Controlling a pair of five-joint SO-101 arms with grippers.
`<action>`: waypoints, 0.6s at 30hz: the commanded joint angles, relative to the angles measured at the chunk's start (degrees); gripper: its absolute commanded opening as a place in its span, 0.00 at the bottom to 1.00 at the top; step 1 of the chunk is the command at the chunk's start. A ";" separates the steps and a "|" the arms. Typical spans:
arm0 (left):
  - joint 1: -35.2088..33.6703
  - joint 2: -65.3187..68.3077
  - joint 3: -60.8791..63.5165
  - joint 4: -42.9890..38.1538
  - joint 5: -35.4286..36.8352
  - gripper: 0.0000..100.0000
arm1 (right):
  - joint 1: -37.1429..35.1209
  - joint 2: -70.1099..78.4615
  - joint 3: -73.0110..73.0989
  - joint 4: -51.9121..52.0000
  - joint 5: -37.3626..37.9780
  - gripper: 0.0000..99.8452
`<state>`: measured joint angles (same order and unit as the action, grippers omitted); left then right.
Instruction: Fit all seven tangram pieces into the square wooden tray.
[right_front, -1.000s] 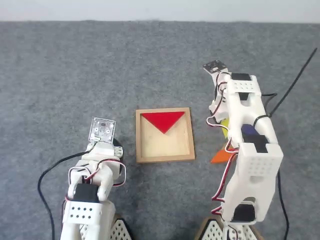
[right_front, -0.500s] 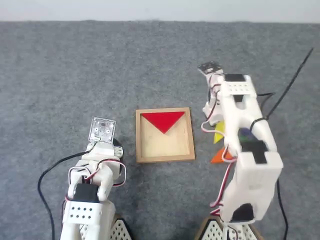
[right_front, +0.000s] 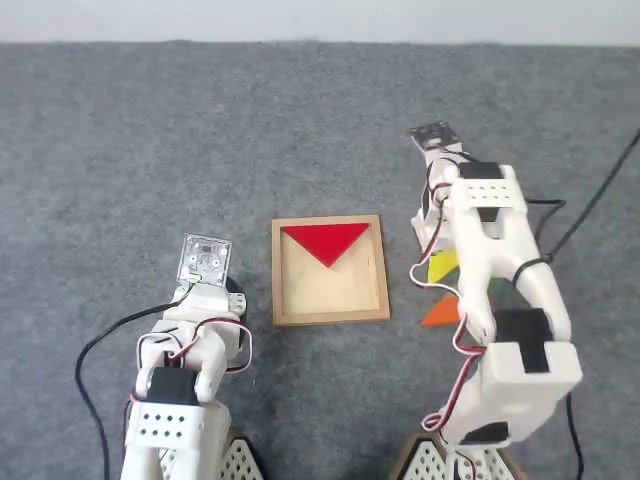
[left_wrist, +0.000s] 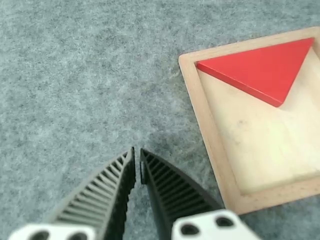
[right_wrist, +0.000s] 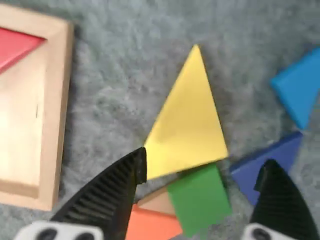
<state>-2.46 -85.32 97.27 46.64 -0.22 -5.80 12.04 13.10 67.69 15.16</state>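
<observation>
L claw (left_wrist: 137, 152) is pinched shut on nothing, low over the table (left_wrist: 75, 75), just off the tray (left_wrist: 206, 120) rim, prob. parked out of the way. Red triangle (left_wrist: 260, 70) lies inside along the wall farthest from it, tip aimed at the tray's middle. R claw (right_wrist: 205, 167) gapes wide, broad end of the yellow triangle (right_wrist: 187, 127) between its jaws, outside the tray. Its tip and long axis point straight away, likely lined up for a grab.
</observation>
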 joint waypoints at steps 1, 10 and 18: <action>-0.26 -0.70 -0.48 0.09 0.35 0.01 | 0.40 4.18 -0.88 -4.35 -0.44 0.36; -0.26 -0.70 -0.48 0.09 0.35 0.01 | 0.31 11.38 -5.10 -1.98 0.70 0.34; -0.26 -0.70 -0.48 0.09 0.35 0.01 | 0.40 13.58 -8.00 0.04 0.53 0.20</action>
<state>-2.46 -85.32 97.27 46.64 -0.22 -5.63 24.88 6.59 67.34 15.34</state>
